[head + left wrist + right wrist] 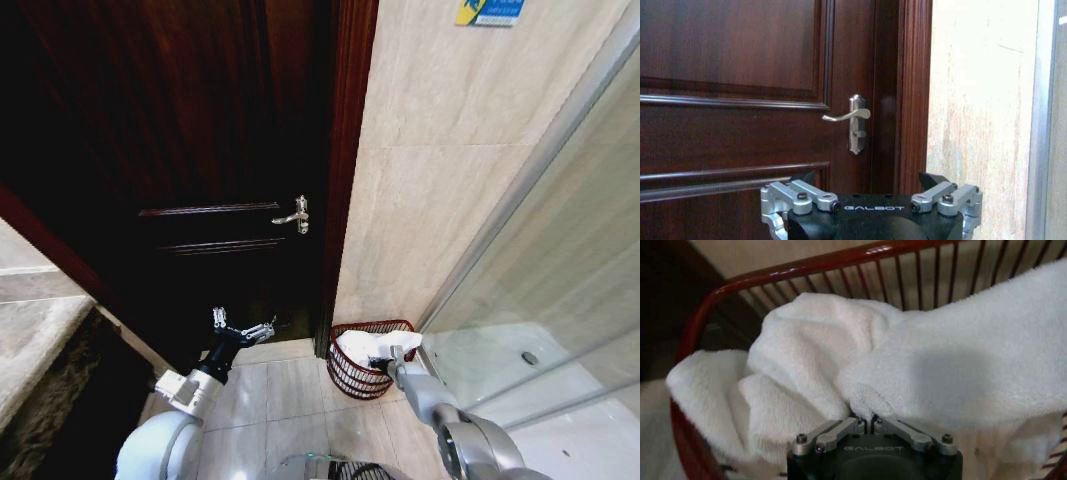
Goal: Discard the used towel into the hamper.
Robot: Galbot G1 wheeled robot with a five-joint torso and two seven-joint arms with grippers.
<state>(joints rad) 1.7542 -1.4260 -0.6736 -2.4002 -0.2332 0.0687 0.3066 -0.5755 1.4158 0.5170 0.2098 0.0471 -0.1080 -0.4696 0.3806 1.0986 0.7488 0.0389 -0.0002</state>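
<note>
My right gripper point(870, 418), arm reaching down, pinched the fluffy white towel point(920, 370) inside the round reddish-brown wire hamper point(345, 376). My left gripper point(240, 326) hovered with jaws spread, facing the dark wooden door point(733, 100).

White towel point(920, 365) heaped in red wire hamper point(345, 375), beside doorframe

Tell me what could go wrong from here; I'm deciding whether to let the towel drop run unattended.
1. The right pincer is shut on a fold of the towel over the hamper; if it lifts without opening, the towel may come back out.
2. Part of the towel drapes over the rim; it could slide out onto the floor.
3. The hamper looks light; a snag on the arm might tip it.
The left pincer hangs open by the door, uninvolved.
</note>
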